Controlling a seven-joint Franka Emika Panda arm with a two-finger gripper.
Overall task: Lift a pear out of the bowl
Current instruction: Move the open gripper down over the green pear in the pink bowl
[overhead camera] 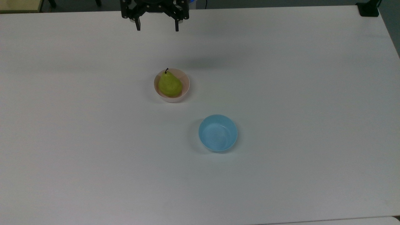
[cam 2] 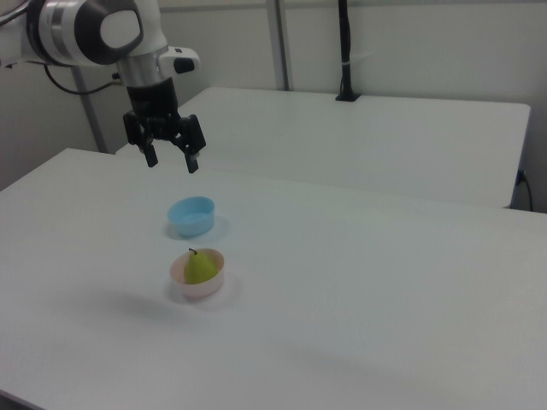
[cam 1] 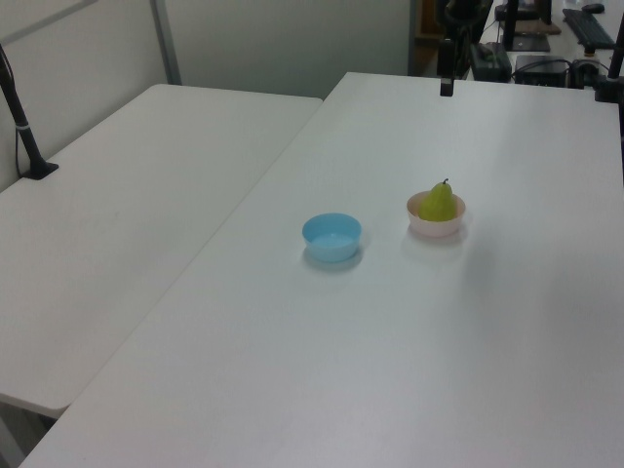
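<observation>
A yellow-green pear [overhead camera: 169,84] [cam 1: 438,203] [cam 2: 200,266] with a dark stem sits in the pale pink bowl [overhead camera: 185,89] [cam 1: 437,228] [cam 2: 198,287] near the middle of the white table. My black gripper [overhead camera: 157,28] [cam 2: 172,162] hangs high above the table, open, with nothing between its fingers. In the top view it is at the top edge, above the bowl in the picture. In the right view it hovers well above the bowl and to the right view's left. One dark finger [cam 1: 446,86] shows at the top of the left view.
An empty light blue bowl [overhead camera: 218,133] [cam 1: 331,237] [cam 2: 191,215] stands close to the pink one. A second white table [cam 1: 127,185] [cam 2: 385,128] adjoins this one. A black post [cam 2: 345,51] stands on it.
</observation>
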